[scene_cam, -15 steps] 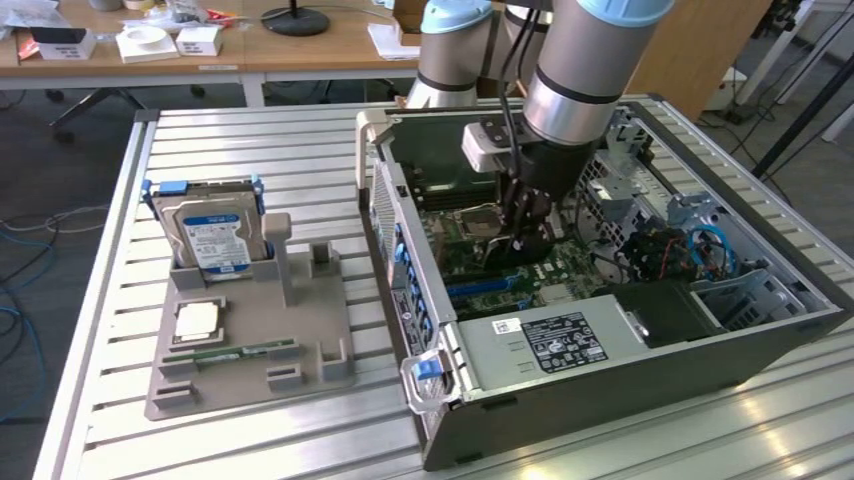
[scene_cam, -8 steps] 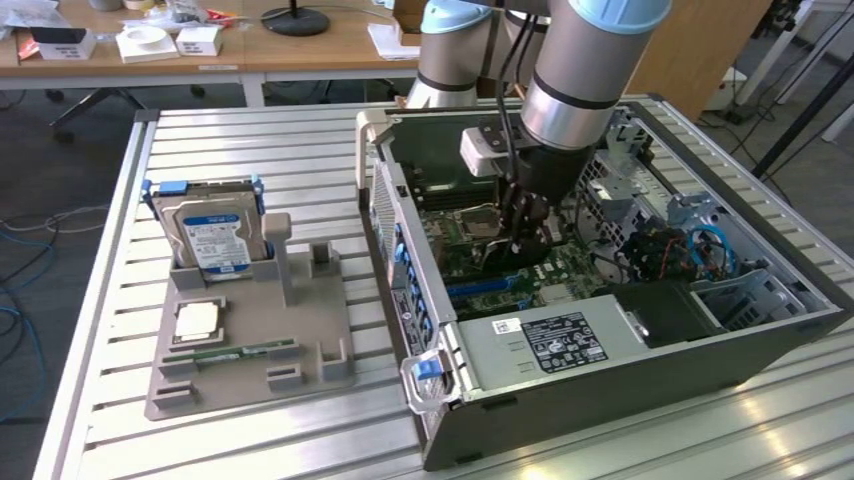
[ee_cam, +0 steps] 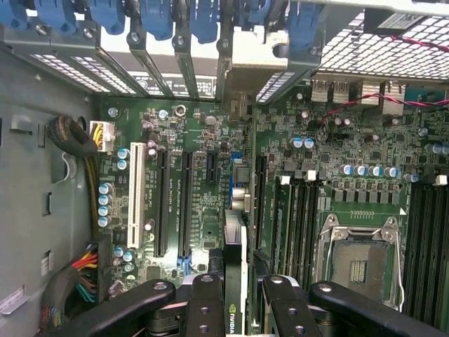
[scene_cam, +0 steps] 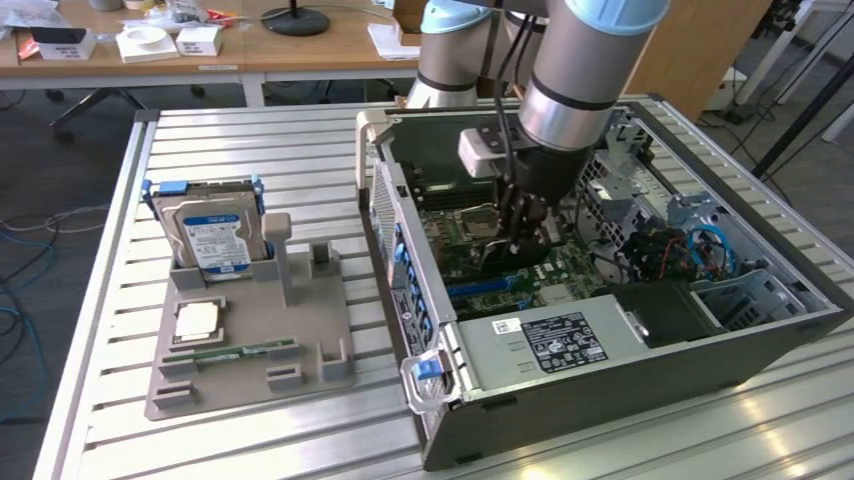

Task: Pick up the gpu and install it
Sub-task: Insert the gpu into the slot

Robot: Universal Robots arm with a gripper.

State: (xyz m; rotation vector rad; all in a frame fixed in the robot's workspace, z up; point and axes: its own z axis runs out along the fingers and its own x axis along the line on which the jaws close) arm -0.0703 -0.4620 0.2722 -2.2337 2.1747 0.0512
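pinching the gpu edge-on in the gripper, inside the case, just over the motherboard. best held upright, square to the board, pressed down evenly, no twist.

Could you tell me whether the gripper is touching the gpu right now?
Touching. The wrist view shows the gpu clamped edge-on between the fingers of the gripper, above the motherboard.

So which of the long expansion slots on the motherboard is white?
The outermost slot, next to the row of blue capacitors; the other long slots are black.
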